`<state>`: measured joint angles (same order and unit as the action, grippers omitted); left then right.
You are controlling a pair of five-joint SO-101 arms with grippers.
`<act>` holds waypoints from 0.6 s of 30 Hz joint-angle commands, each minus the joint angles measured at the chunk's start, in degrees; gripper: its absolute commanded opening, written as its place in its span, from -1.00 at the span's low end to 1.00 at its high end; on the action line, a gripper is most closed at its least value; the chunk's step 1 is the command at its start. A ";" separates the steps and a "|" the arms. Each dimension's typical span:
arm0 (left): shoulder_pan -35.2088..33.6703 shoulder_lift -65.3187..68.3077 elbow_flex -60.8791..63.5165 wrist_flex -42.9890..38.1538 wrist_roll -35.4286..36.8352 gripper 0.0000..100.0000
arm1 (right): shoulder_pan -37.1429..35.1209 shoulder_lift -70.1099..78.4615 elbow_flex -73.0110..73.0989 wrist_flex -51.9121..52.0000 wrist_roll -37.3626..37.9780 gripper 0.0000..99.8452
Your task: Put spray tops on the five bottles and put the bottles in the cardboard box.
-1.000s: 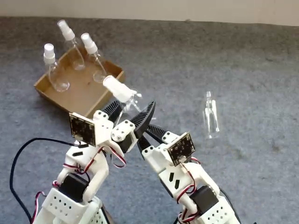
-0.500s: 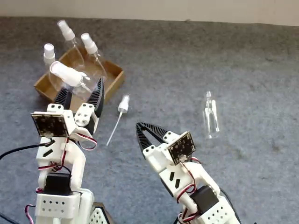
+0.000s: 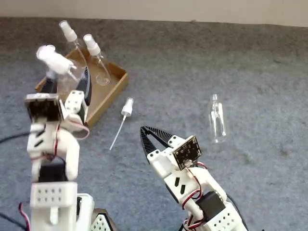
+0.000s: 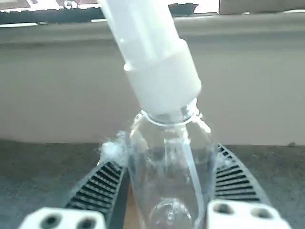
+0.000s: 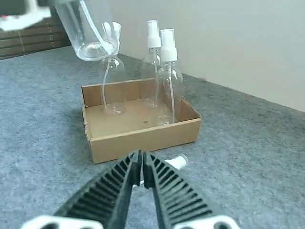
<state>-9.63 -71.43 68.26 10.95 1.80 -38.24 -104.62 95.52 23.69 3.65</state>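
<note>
My left gripper is shut on a clear bottle with a white spray top, held tilted above the near-left part of the cardboard box. From the wrist, the bottle sits between both fingers under its cap. Two capped bottles stand in the box; the right wrist view shows a third behind the held bottle. A loose spray top and a bare bottle lie on the carpet. My right gripper is shut and holds nothing.
Grey carpet covers the table. The loose spray top's thin tube runs toward the arms, just ahead of my right gripper. The box stands beyond it. A pale wall edges the far side.
My left arm swung left and away with the capped bottle, from between the two arms to above the box. My right gripper has stayed shut and still.
</note>
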 commanded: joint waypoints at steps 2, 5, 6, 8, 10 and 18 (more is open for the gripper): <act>-0.48 17.80 -7.96 -1.93 -0.53 -0.84 | -0.22 -0.66 7.08 0.31 -0.18 -0.99; -0.48 23.96 -8.04 -3.52 -0.62 -0.84 | -0.22 -0.66 7.08 0.31 -0.09 -0.99; -0.48 25.71 -7.78 -5.45 -0.62 -0.84 | -0.22 -0.66 7.08 0.31 -0.09 -0.99; -0.48 29.14 -7.69 -10.11 -0.62 -0.84 | -0.22 -0.66 7.08 0.31 -0.09 -0.99; -0.48 32.48 -7.69 -14.68 -0.62 -0.84 | -0.22 -0.66 6.99 0.31 -0.09 -0.99; -0.48 46.29 -7.78 -28.66 -0.62 -0.84 | -0.22 -0.66 6.99 0.31 -0.09 -0.99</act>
<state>-9.63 -29.67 64.04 -11.03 1.63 -38.24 -104.62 95.52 23.69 3.65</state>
